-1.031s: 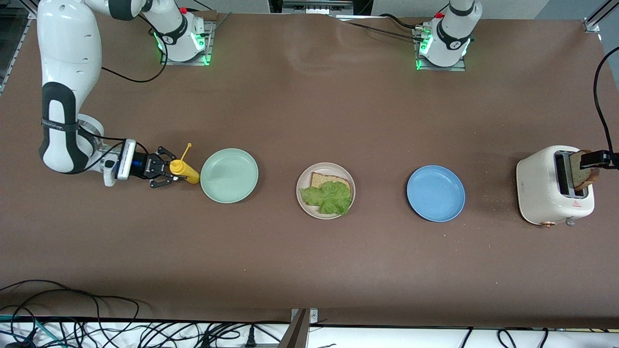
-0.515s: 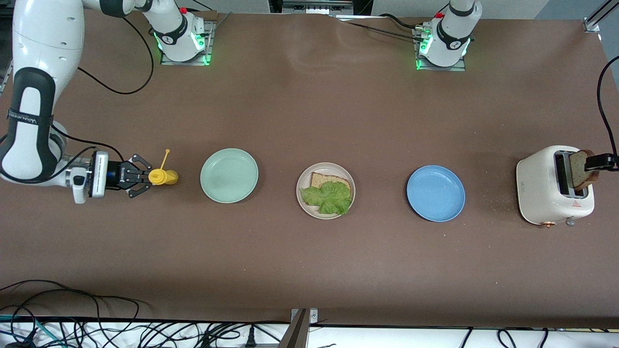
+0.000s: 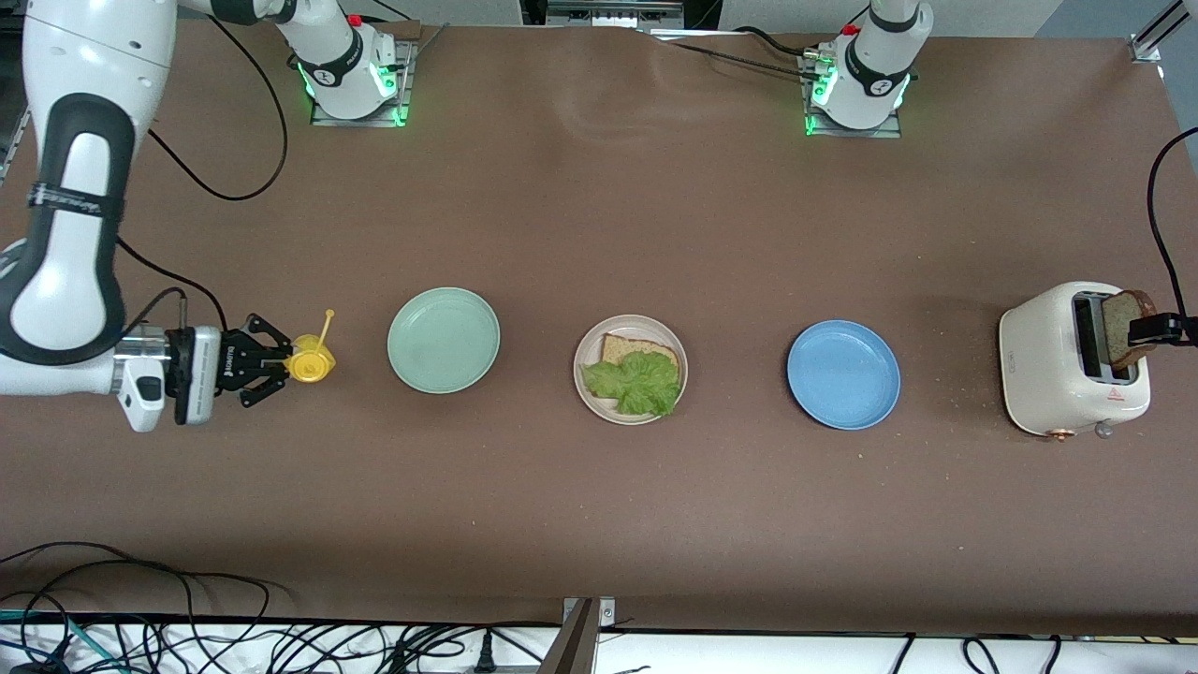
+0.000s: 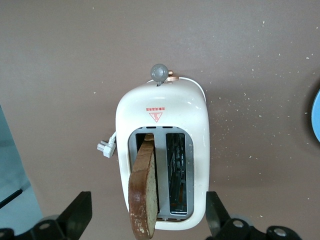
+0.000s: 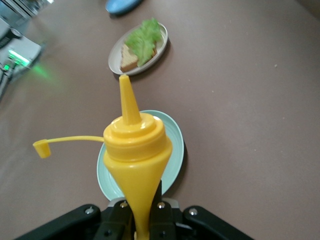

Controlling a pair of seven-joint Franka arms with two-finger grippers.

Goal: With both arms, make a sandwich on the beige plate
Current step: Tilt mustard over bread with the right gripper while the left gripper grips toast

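Brown table (image 3: 599, 234): mint plate (image 3: 444, 339) between mustard bottle (image 3: 308, 360) and beige plate (image 3: 631, 369).

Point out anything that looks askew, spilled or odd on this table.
The bread slice leans crookedly out of the toaster slot, with the open left hand above it. Pale crumbs are scattered on the table around the toaster. The mustard bottle is uncapped in the shut right hand, its cap dangling. Nothing looks spilled.

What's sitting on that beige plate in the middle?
On the beige plate lies one bread slice with a ruffled lettuce leaf on top. The leaf covers most of the slice, so nothing under it can be seen.
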